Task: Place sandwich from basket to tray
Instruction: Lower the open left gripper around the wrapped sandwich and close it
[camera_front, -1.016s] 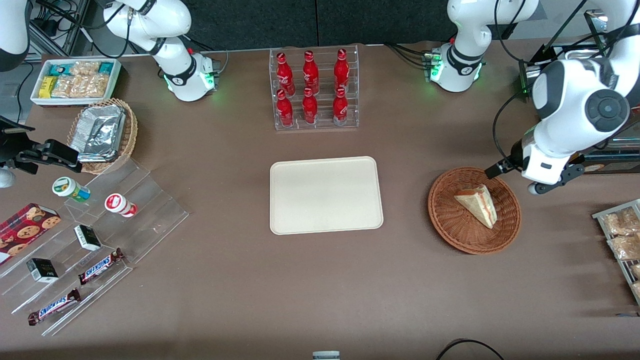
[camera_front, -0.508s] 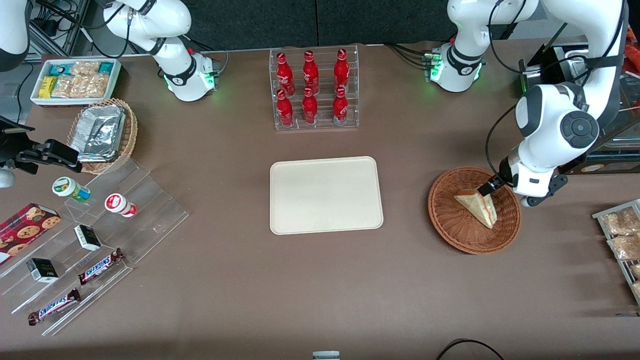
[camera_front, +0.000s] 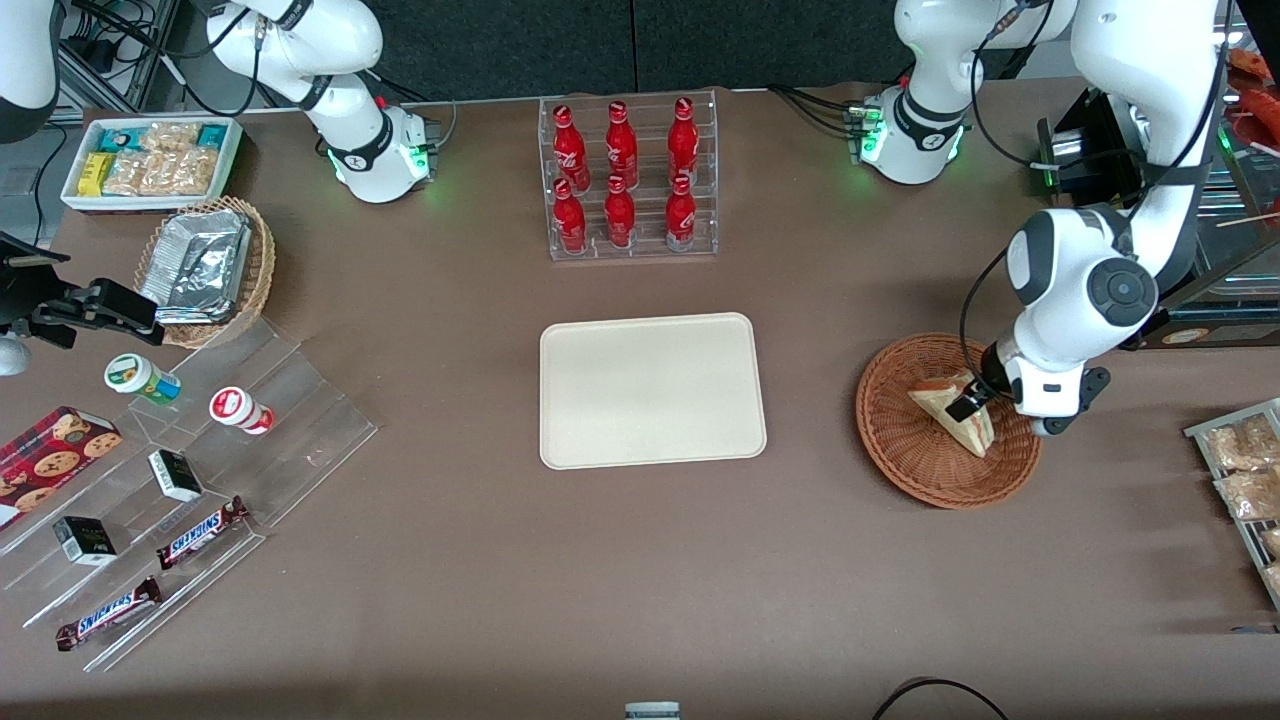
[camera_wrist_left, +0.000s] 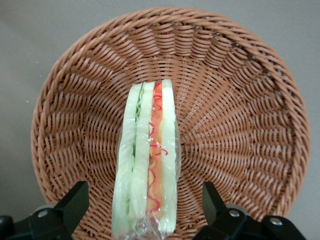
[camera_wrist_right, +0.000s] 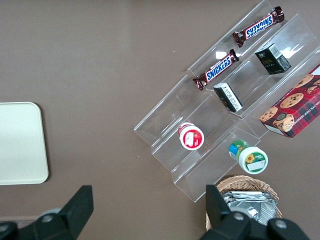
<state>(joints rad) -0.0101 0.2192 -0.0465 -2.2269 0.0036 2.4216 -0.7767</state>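
The gripper (camera_wrist_left: 145, 207) hangs low over the basket (camera_front: 905, 455), and its two fingers (camera_wrist_left: 75, 200) are spread wide, one at each side of the sandwich (camera_wrist_left: 147, 170). In the left wrist view a gap of bare wicker shows between each finger and the bread, so I judge that nothing is pinched yet. The fingers seem to be set across the thin direction of the wedge, probably so that they can press on the two flat bread faces and not on the soft filling edge.

The sandwich (camera_front: 955, 410) stands on its edge in the wicker basket, with the red and green filling stripe turned up toward the wrist camera. It lies between the fingers, a little nearer to one of them. The tray (camera_front: 652, 390) is well apart from the basket, toward the parked arm's end of the table, with nothing on it.
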